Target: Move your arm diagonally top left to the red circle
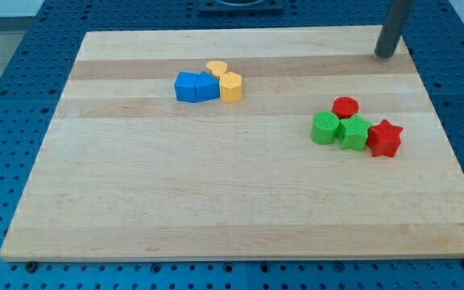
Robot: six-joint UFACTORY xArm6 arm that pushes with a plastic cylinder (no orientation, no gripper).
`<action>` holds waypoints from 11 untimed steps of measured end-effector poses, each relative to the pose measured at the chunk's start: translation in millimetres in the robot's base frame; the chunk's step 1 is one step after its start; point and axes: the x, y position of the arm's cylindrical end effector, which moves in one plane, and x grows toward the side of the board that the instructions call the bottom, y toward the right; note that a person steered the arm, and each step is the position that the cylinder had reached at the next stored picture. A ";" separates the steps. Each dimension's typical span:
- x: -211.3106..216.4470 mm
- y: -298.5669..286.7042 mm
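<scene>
Presently my tip (386, 55) rests on the board (216, 201) near its top-right corner, just inside the top edge; the rod carries no jaws, so it opens on nothing and holds nothing; it touches no block. The red circle (345, 105) lies below and to the view's left of the tip, touching the green circle (325, 128) and green block (355, 133); the red star (385, 138) sits at that cluster's right. Risk, in my judgement: overshoot would shove the circle into the greens and scatter the group; a course too far right clips the star. Room is ample between tip and circle; the blue blocks (195, 86) and yellow blocks (225, 81) stand well apart.
</scene>
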 end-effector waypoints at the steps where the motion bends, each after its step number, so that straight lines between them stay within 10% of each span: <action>1: -0.1 0.0; 7: -1.3 -18.1; 11: 7.6 -183.3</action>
